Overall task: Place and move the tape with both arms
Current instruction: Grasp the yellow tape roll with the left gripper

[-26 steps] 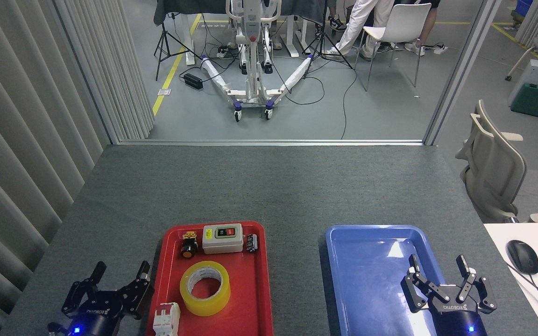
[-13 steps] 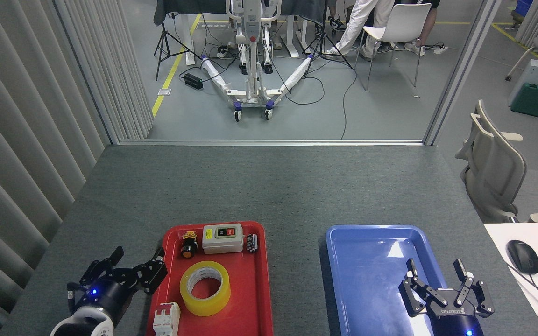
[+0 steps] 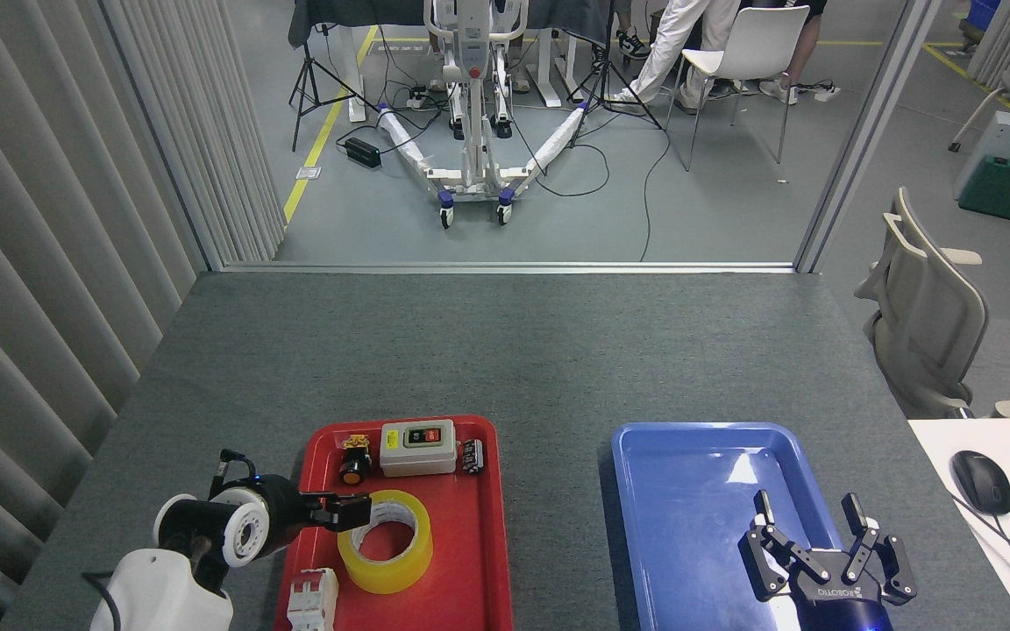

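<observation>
Grey felt covered the table [image 3: 505, 350] in front of you, and its far half lay bare up to the metal rail at the back edge. Pleated curtain panels [image 3: 49, 263] closed off your left side; to your right stood a beige chair [image 3: 926, 324] and a white desk corner with a mouse [image 3: 981, 481].

You had two trays near you, well apart with a strip of felt between them. On the red tray [image 3: 479, 543] the tape [image 3: 385, 541] lay flat at the middle, a switch box [image 3: 417, 447] and a push button [image 3: 352, 460] behind it, a white breaker [image 3: 312, 600] at the near left corner. Your left gripper [image 3: 352, 512] reached in sideways over the tray's left rim, its fingertips at the roll's left top edge; seen from the side like that, you could not tell whether the fingers were apart or closed, nor whether they touched the tape.

Your right gripper [image 3: 807, 526] hung over the near part of the blue tray [image 3: 645, 491] with its fingers spread and nothing between them.
</observation>
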`<move>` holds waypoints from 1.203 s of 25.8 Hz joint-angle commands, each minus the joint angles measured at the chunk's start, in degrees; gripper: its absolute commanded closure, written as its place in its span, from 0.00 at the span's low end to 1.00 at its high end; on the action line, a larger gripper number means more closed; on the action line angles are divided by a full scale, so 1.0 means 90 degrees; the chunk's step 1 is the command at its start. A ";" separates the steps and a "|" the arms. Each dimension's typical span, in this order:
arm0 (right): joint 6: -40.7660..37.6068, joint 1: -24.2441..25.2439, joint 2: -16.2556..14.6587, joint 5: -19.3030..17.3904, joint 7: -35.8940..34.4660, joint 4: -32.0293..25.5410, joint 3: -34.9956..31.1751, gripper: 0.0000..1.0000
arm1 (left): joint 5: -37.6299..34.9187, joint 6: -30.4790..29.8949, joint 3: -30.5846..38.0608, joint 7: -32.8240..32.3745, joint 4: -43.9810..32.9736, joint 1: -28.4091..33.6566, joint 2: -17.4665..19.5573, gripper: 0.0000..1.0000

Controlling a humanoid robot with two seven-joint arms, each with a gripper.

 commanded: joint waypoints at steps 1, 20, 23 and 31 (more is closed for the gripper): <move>-0.0056 0.0042 0.0025 0.0000 0.0023 -0.0014 -0.0022 0.00 | -0.0046 0.0003 -0.0227 -0.0188 0.0313 -0.0271 -0.0061 0.00; -0.0125 0.0296 0.0122 0.0009 -0.0055 -0.0014 -0.0002 0.00 | -0.0075 0.0169 -0.0256 -0.0247 0.1739 -0.0720 -0.0344 0.01; -0.0125 0.0296 0.0103 0.0009 -0.0055 -0.0014 -0.0002 0.00 | -0.0231 0.0179 -0.0266 -0.0247 0.1759 -0.0720 -0.0344 0.01; -0.0339 0.0481 0.0142 0.0048 -0.0357 -0.0024 0.0008 0.00 | -0.0553 0.0179 -0.0266 -0.0471 0.1856 -0.0720 -0.0344 0.22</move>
